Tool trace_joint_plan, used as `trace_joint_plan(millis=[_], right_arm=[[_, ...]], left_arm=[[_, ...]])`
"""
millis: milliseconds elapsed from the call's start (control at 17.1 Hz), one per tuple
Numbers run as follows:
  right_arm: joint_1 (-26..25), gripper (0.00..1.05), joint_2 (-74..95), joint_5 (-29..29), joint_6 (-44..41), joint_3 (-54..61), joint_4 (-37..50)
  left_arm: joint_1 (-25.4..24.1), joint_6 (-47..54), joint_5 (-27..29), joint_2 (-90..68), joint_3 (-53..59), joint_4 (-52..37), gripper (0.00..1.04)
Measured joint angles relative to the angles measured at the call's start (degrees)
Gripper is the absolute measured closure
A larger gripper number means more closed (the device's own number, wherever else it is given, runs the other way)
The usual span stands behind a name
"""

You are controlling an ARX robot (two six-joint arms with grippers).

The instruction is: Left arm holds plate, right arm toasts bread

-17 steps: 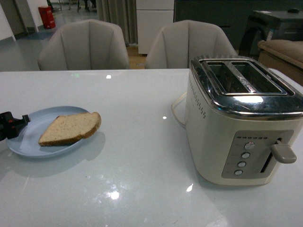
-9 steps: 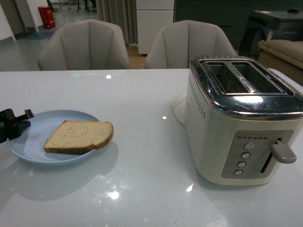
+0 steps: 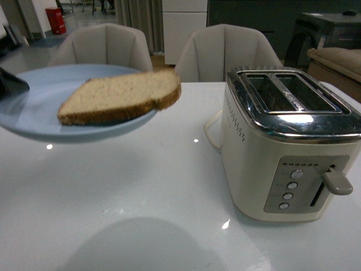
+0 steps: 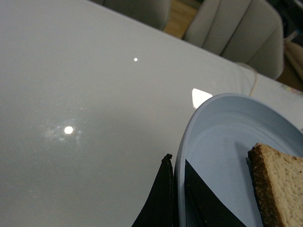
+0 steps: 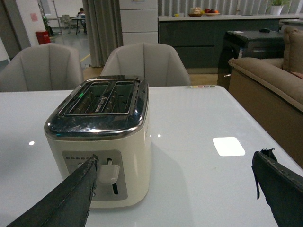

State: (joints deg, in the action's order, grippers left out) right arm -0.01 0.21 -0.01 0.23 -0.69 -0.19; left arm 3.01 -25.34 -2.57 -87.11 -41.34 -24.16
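Looking through the front camera, we see the pale blue plate (image 3: 34, 116) held clear of the white table (image 3: 169, 180), with its round shadow (image 3: 130, 248) on the tabletop below. The bread slice (image 3: 118, 96) lies flat on the plate. Its rounded crust end juts over the rim toward the cream two-slot toaster (image 3: 287, 141), which stands well apart on the right.

Of the left gripper (image 3: 11, 84), this view gives us only a dark tip at the picture's edge. The left wrist view tells us more: one dark finger (image 4: 161, 198) lies outside the plate's rim and the other on its inner face, so the gripper is clamped on the plate. The bread's crust lies near them.

The right gripper (image 5: 175, 156) appears only in its own wrist view. There its fingers (image 5: 61, 203) are spread wide and hold nothing, above the table and facing the toaster's lever (image 5: 110, 172) side.
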Motion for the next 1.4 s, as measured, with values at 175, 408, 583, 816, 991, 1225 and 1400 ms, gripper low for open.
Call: trace_joint_plan(millis=[175, 408, 583, 816, 991, 1225, 1400], right_arm=[[0.00, 0.06, 0.00, 0.00, 0.00, 0.00, 0.00], [0.00, 0.06, 0.00, 0.00, 0.00, 0.00, 0.00], [0.00, 0.06, 0.00, 0.00, 0.00, 0.00, 0.00], [0.00, 0.06, 0.00, 0.00, 0.00, 0.00, 0.00], [0.00, 0.06, 0.00, 0.00, 0.00, 0.00, 0.00], [0.00, 0.06, 0.00, 0.00, 0.00, 0.00, 0.00], [0.00, 0.06, 0.00, 0.00, 0.00, 0.00, 0.00]], left_arm=[[6.29, -3.23, 3.30, 8.96, -1.01, 6.67, 1.02], [11.56, -5.33, 4.04, 9.07, -4.90, 12.17, 1.02], [12.63, -7.56, 4.31, 9.16, -6.69, 16.06, 1.02], [13.77, -11.21, 4.22, 10.40, -6.69, 14.71, 1.02], [13.49, -10.19, 3.93, 10.21, -6.69, 12.07, 1.02], [13.90, -8.68, 3.63, 9.97, -6.69, 12.59, 1.02], [14.38, -8.68, 3.65, 9.79, -6.69, 12.63, 1.02]])
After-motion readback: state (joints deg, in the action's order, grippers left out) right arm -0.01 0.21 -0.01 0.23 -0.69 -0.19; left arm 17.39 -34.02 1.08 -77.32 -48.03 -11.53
